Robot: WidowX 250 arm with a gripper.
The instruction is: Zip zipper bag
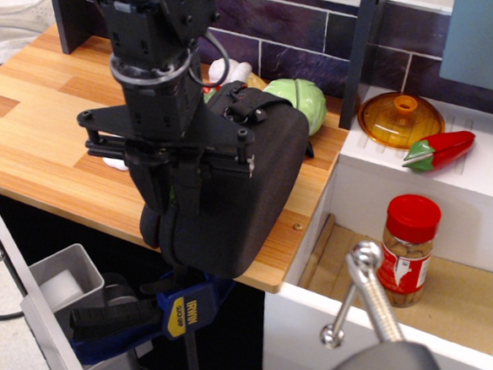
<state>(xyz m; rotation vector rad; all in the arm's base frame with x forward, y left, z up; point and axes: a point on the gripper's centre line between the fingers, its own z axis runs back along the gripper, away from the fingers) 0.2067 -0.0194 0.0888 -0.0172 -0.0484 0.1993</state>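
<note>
The zipper bag is a large black fabric case lying on the wooden table, with its front end hanging over the table's near edge. A black strap lies across its top. My gripper points down over the bag's left front edge, on the zipper line. Its two fingers are drawn together where the lime-green pull tab was; the tab itself is hidden between them.
A green cabbage toy and a white toy lie behind the bag. An orange lid and a red pepper sit on the white shelf at right. A red-capped jar stands in the drawer. A blue clamp hangs below the table edge.
</note>
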